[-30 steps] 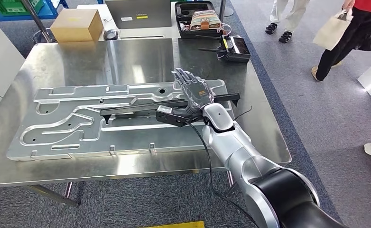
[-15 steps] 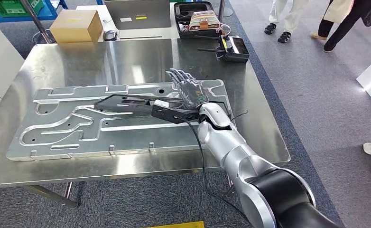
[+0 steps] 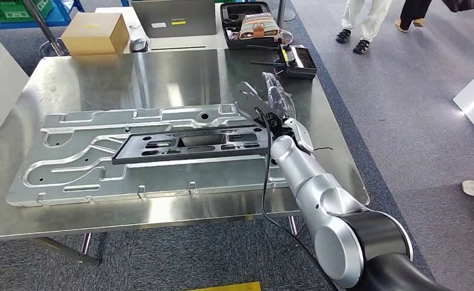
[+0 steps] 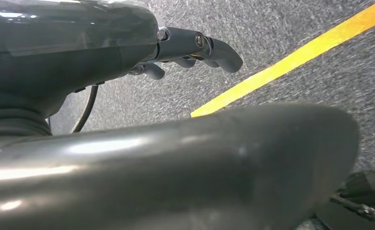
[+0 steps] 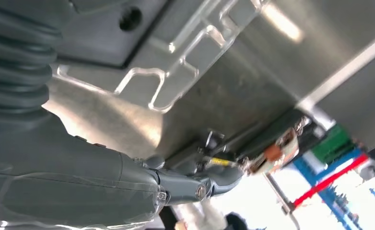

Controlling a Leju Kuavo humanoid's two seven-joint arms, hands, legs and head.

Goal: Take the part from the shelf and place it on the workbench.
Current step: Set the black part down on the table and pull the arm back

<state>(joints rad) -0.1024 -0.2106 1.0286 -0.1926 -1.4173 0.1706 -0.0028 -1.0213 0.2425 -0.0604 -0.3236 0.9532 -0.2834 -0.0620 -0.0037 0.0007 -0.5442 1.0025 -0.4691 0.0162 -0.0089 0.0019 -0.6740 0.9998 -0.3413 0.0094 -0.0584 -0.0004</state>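
The black part (image 3: 192,144), a long flat frame with cut-outs, lies flat on the big aluminium plate (image 3: 71,176) that lies on the steel workbench (image 3: 174,73). My right hand (image 3: 265,97) hovers blurred just past the part's right end, fingers spread, holding nothing and clear of the part. In the right wrist view the fingers reach over the bench, with the plate's raised ribs (image 5: 185,62) and a corner of the black part (image 5: 104,28) beyond it. My left hand (image 4: 195,48) hangs low over grey carpet, fingers loosely extended and empty.
At the bench's far edge sit a cardboard box (image 3: 95,33), a grey case (image 3: 173,17), an open black case (image 3: 256,24) and a black remote controller (image 3: 295,60). People stand on the carpet at the back right (image 3: 356,36). A yellow floor line (image 4: 291,62) runs under my left hand.
The black part has tipped from standing on edge to lying flat on the plate. My right hand has let go of it and moved away to the right.
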